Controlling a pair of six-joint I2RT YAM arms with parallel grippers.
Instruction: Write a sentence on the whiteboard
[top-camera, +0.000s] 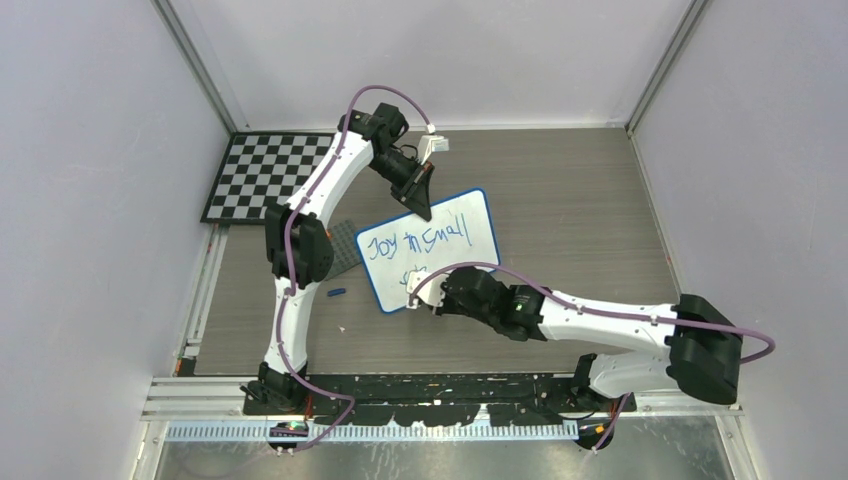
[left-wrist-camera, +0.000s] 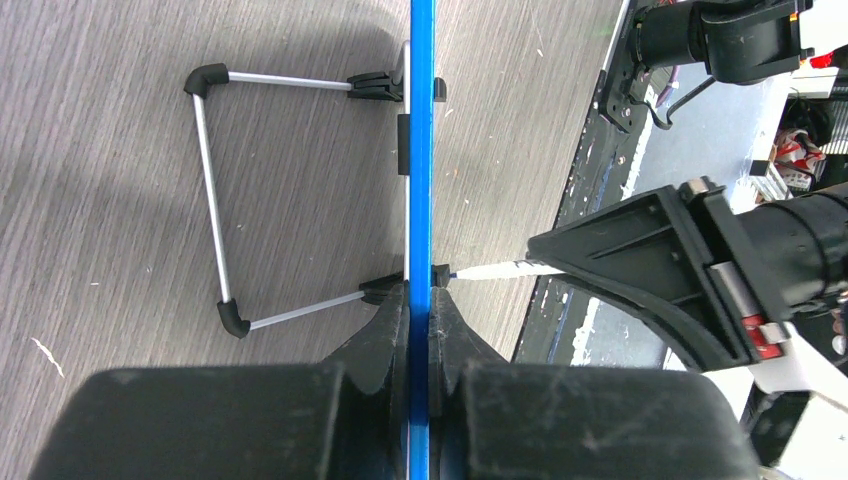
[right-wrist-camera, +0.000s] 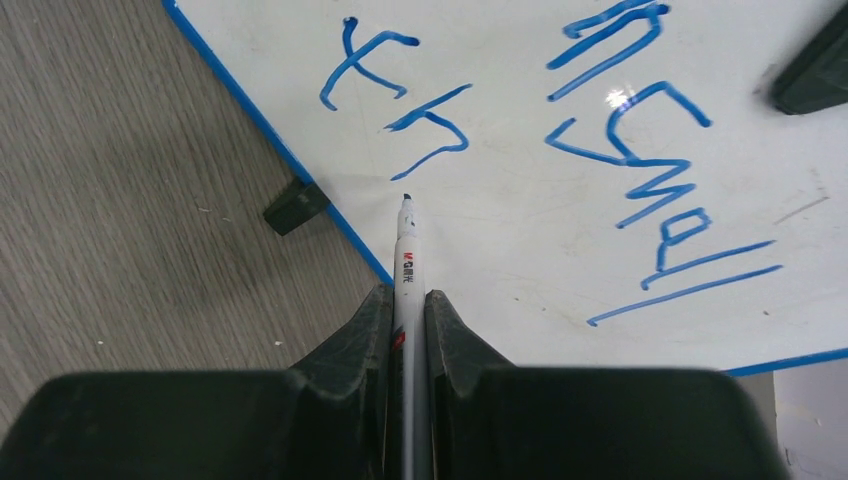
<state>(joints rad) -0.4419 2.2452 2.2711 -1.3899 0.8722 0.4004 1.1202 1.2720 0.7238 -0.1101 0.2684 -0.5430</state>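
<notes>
The whiteboard (top-camera: 455, 255) stands tilted on the table, blue-framed, with the sentence (top-camera: 415, 243) in blue marker: "Joy in Small" above and a "th" (right-wrist-camera: 400, 90) starting a second line. My left gripper (top-camera: 418, 205) is shut on the board's top frame edge (left-wrist-camera: 421, 150), one finger on each side. My right gripper (right-wrist-camera: 407, 300) is shut on a white marker (right-wrist-camera: 406, 255). The marker's tip sits at the board's face just past the "th", near the middle of the lower part. In the left wrist view the marker (left-wrist-camera: 495, 269) reaches the board from the right.
A black-and-white checkerboard (top-camera: 265, 175) lies at the far left. A grey studded plate (top-camera: 345, 245) sits partly behind the left arm. A blue marker cap (top-camera: 336, 293) lies left of the board. The board's wire stand (left-wrist-camera: 210, 190) props it from behind.
</notes>
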